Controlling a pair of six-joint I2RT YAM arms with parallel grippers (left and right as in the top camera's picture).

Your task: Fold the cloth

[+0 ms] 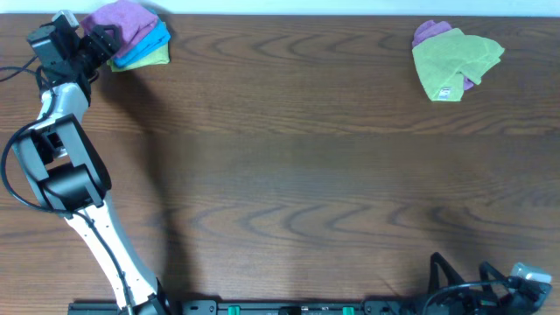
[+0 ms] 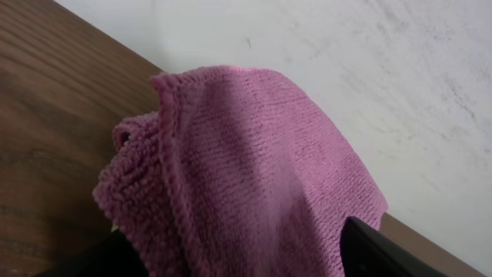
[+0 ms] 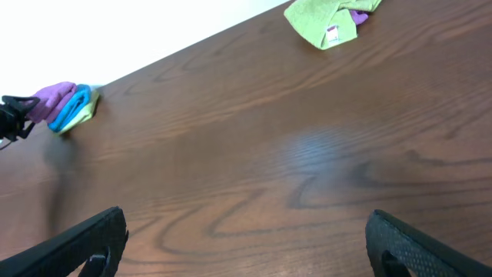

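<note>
Plainly, cloth [image 1: 131, 17] tops blue cloth [image 1: 150, 45]; left gripper [image 1: 107, 41] (jaws parted) flanks it.

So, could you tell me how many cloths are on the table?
5. Stacked at the far left: top purple cloth, blue cloth, bottom green cloth. At the far right: crumpled green cloth over another purple cloth. More may be hidden underneath.

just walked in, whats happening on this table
The left arm's fingers are at the far left corner, spread either side of a folded purple cloth that sits on top of a blue cloth and a green one. The right arm's fingers are open and idle, touching nothing. At the far right, a crumpled lime-green cloth lies over another purple one, not yet folded.
</note>
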